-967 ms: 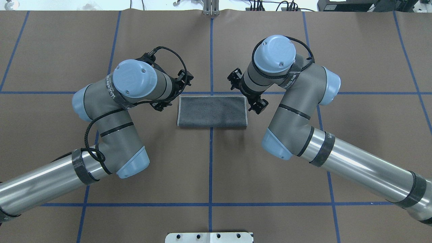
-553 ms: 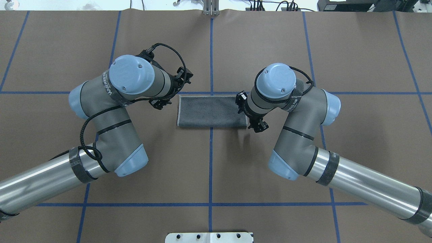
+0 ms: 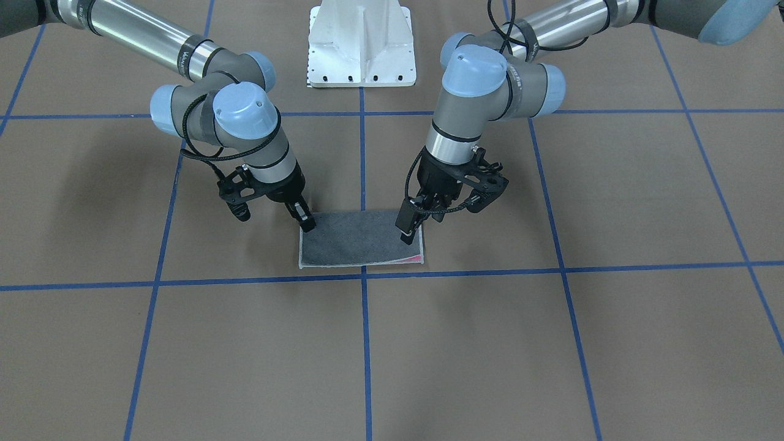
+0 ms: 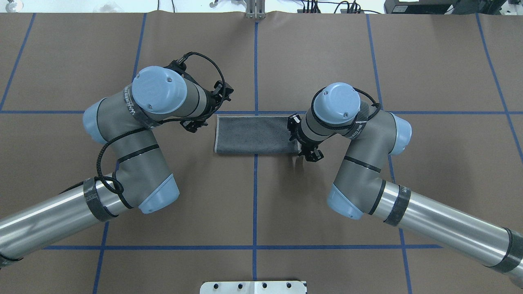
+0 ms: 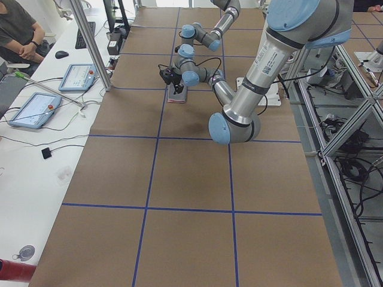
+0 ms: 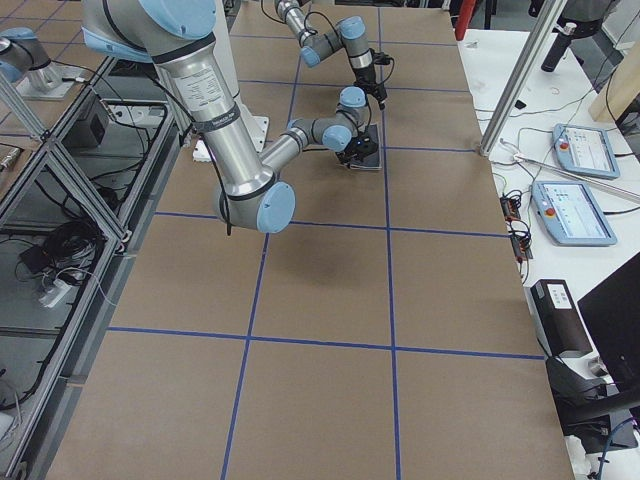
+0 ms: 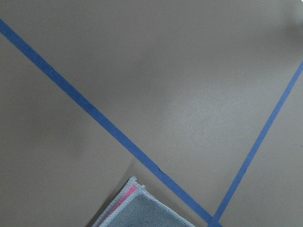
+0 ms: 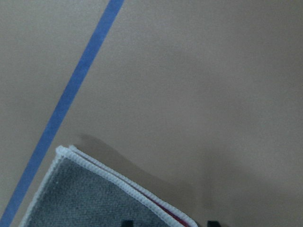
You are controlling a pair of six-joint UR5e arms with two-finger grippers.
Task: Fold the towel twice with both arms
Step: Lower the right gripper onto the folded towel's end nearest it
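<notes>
- Where folded, grey up, towel (image 4: 253, 134) runs lengthwise from left gripper (image 3: 408, 233) to right gripper (image 3: 308, 223).
- Right gripper: fingers parted at towel's end.
- Left gripper: open, raised above the table.

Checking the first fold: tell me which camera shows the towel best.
Exterior front-facing: the towel lies folded, grey face up, most of its outline visible, a pink sliver at one edge. Overhead hides one end under the right arm; side views show it tiny; wrist views catch only corners.
</notes>
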